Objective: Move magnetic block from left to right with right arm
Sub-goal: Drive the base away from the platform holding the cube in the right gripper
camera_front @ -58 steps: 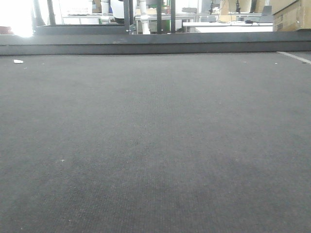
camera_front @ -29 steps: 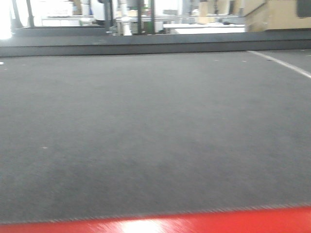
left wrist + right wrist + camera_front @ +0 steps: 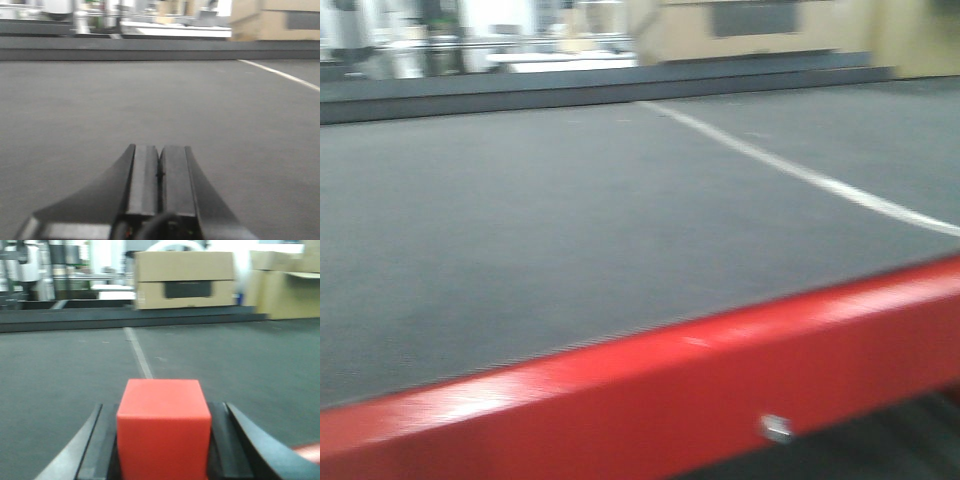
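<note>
In the right wrist view the magnetic block (image 3: 162, 425), a plain bright-red cube, sits squarely between the two black fingers of my right gripper (image 3: 163, 406), which is shut on it well above the dark mat. In the left wrist view my left gripper (image 3: 159, 150) hovers well above the same mat, its two fingers pressed together with nothing between them. Neither gripper nor the block shows in the front view.
A dark grey mat (image 3: 100, 100) covers the surface, crossed by a white line (image 3: 137, 352). A raised dark ledge (image 3: 150, 49) runs along the back, with cardboard boxes (image 3: 184, 280) beyond. A blurred red bar (image 3: 670, 400) with a screw (image 3: 776, 428) fills the front view's bottom.
The front view has swung: the background and the white line slid left, and the red bar rose from the bottom edge to fill the lower part, now slanted.
</note>
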